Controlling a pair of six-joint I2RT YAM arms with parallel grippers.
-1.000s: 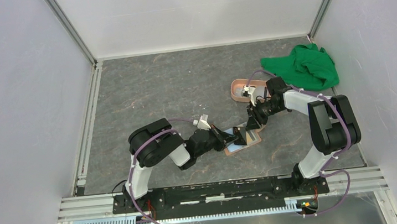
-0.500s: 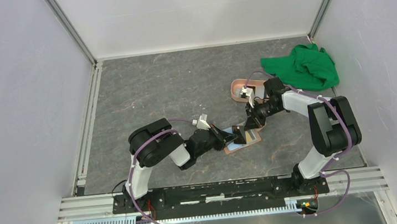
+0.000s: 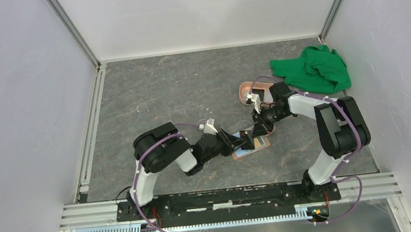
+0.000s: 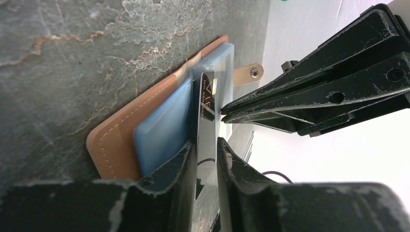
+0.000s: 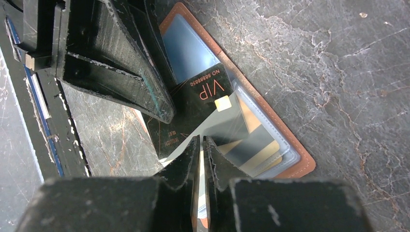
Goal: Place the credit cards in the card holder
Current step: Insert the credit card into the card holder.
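Grey slate table (image 3: pixel 177 90): card holder (image 4: pixel 116 140) open between arms, light blue card (image 4: pixel 164 128) already sleeved. Black card (image 5: pixel 193 104) looks partly in; left gripper (image 4: pixel 205 143) jaws slightly apart around it, right gripper (image 5: pixel 202 140) pinched together at sleeve edge.

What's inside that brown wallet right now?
Inside the card holder, clear sleeves show a light blue card and an orange-yellow card. The black card slanting across it hides whatever lies underneath.
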